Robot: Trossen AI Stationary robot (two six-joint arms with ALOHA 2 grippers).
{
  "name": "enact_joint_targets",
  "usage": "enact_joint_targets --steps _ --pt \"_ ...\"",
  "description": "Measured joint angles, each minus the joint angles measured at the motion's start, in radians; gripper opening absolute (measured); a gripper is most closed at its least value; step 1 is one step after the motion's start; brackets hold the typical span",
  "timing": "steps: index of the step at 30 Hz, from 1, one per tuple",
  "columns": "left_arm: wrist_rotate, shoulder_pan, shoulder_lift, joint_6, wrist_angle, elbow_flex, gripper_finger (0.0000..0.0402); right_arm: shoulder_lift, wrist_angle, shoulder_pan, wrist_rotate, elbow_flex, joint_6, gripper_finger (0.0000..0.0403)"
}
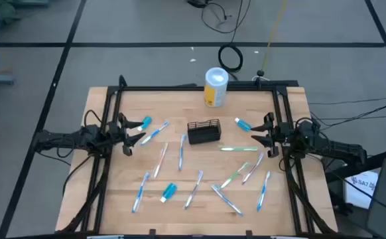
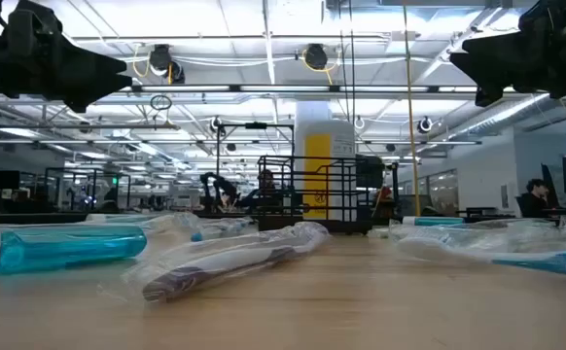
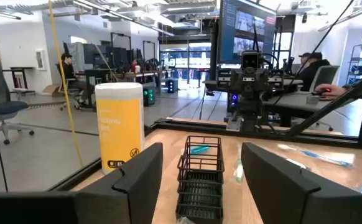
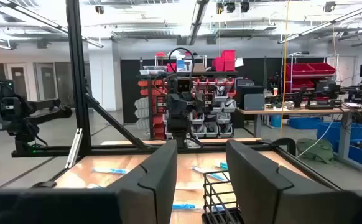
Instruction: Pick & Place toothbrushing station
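The black wire-mesh basket is seen standing upright near the middle of the table, just in front of the white-and-yellow canister. Its long axis is laid across the table, from one arm's side toward the other's. Wrapped toothbrushes and small blue tubes are scattered around it, none touching it as far as can be told from above.

The left gripper is held at the table's left edge, clear of the surface, with its fingers partly open and nothing between them. In the left wrist view the basket is framed almost squarely in the gap between the fingers, end-on, so the narrow end is presented to that arm.

The right gripper is held at the right edge, fingers parted and empty. In its wrist view only a corner of the basket is caught, off to one side of the gap.

Both grippers are well apart from the basket, at roughly equal reach, the right perhaps a touch nearer. The left is judged the better lined up: a straight advance along the basket's long axis would be enough, with the jaws brought down over the short end wall. The nearby toothbrush would have to be kept clear of.
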State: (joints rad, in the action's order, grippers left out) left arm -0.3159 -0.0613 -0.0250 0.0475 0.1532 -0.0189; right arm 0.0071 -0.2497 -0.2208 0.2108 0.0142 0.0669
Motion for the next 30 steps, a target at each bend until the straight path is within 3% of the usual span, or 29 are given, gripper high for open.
enact_joint_targets --steps 30 --pt "0.000 0.000 0.000 -0.048 0.003 0.000 0.0225 0.000 -0.024 0.000 0.000 0.000 0.044 0.0130"
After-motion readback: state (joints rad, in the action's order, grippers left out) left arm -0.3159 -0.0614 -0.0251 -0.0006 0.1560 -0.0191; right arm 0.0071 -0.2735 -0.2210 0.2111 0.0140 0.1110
